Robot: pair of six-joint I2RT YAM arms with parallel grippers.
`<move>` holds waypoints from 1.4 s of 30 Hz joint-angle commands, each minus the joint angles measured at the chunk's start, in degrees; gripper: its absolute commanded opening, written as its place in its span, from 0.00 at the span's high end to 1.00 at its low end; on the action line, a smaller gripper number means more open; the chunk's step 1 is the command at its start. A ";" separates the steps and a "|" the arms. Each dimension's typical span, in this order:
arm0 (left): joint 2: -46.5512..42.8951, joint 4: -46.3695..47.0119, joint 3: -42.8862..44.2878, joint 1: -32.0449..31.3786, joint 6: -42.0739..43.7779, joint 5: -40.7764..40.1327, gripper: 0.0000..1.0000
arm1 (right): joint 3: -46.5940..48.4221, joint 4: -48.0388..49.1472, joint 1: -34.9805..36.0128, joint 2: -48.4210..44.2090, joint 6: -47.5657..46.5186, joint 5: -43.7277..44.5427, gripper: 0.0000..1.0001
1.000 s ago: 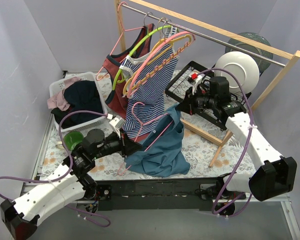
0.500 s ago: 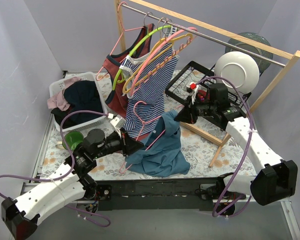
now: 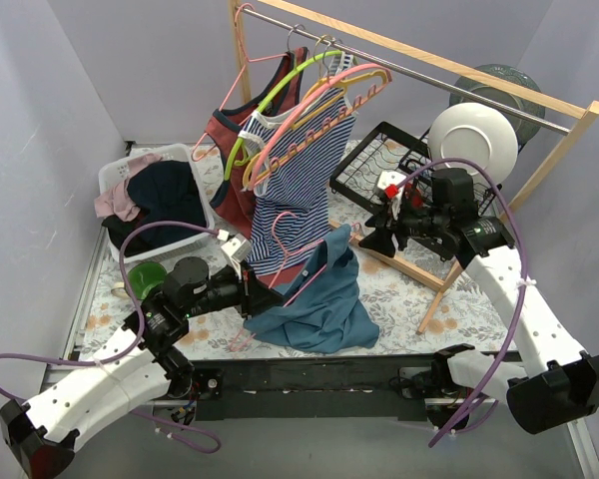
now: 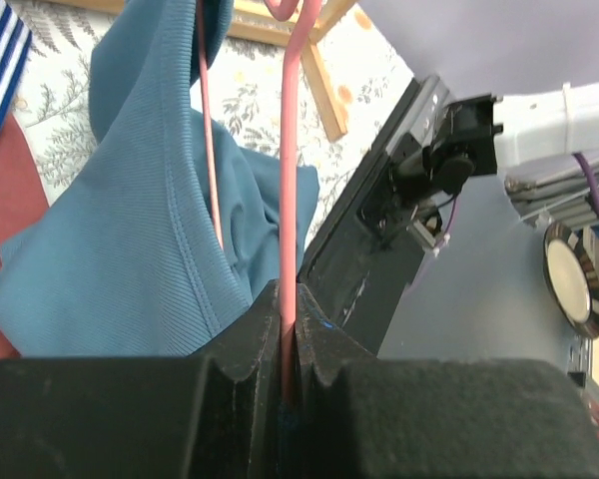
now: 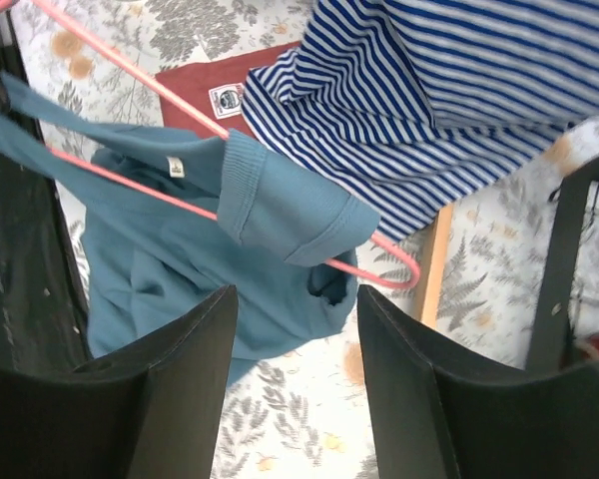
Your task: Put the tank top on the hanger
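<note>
The teal tank top (image 3: 319,304) lies bunched on the floral mat, one strap looped over an arm of the pink hanger (image 3: 307,279). My left gripper (image 3: 265,292) is shut on the hanger's thin rod (image 4: 288,200), which runs up from between the jaws (image 4: 288,324) beside the teal fabric (image 4: 130,230). My right gripper (image 3: 372,238) hovers to the right of the tank top, open and empty. In the right wrist view the open gripper (image 5: 295,334) sits above the tank top (image 5: 180,269), whose folded strap hangs on the hanger's rounded end (image 5: 394,267).
A navy-and-white striped top (image 3: 299,170) and a brick-red top (image 3: 232,150) hang from the metal rail with a lime-green hanger (image 3: 280,95). A laundry basket (image 3: 190,235) stands at the left, a green cup (image 3: 145,279) below it. A wire rack (image 3: 379,165) with a white plate (image 3: 469,140) is behind my right gripper.
My right gripper has opened, let go of the tank top's strap and drawn back to the right. The strap now rests on the hanger. The left gripper keeps its hold.
</note>
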 commanded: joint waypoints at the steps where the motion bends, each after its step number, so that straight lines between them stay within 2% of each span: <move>1: 0.19 -3.94 4.74 0.11 3.09 3.67 1.00 | 3.27 -7.81 -0.28 -1.74 -19.06 -10.43 0.38; 4: 0.72 -7.18 6.67 0.11 3.27 1.48 1.00 | 0.73 -10.01 -0.11 -2.88 -27.59 -19.05 0.34; 7: 0.64 -10.71 7.82 0.11 0.47 -7.56 1.00 | -2.52 -8.80 0.42 -4.20 -30.10 -22.68 0.31; 15: -6.29 -13.53 4.92 0.11 -9.38 -17.76 1.00 | -7.54 0.08 0.51 -7.19 -23.08 -16.98 0.29; 20: -8.85 -21.51 7.73 0.11 -13.25 -25.83 1.00 | -8.33 1.40 0.51 -7.10 -22.10 -16.27 0.29; 26: -12.89 -26.79 11.95 0.11 -14.05 -25.95 1.00 | -9.48 3.51 0.51 -7.01 -20.78 -15.22 0.29; 34: -12.02 -39.79 23.98 0.03 -12.30 -34.98 1.00 | -9.83 4.22 0.42 -6.66 -20.52 -14.87 0.29; 42: -2.98 -47.71 42.96 0.03 -3.51 -38.60 1.00 | -9.74 4.22 0.42 -6.58 -20.43 -14.26 0.28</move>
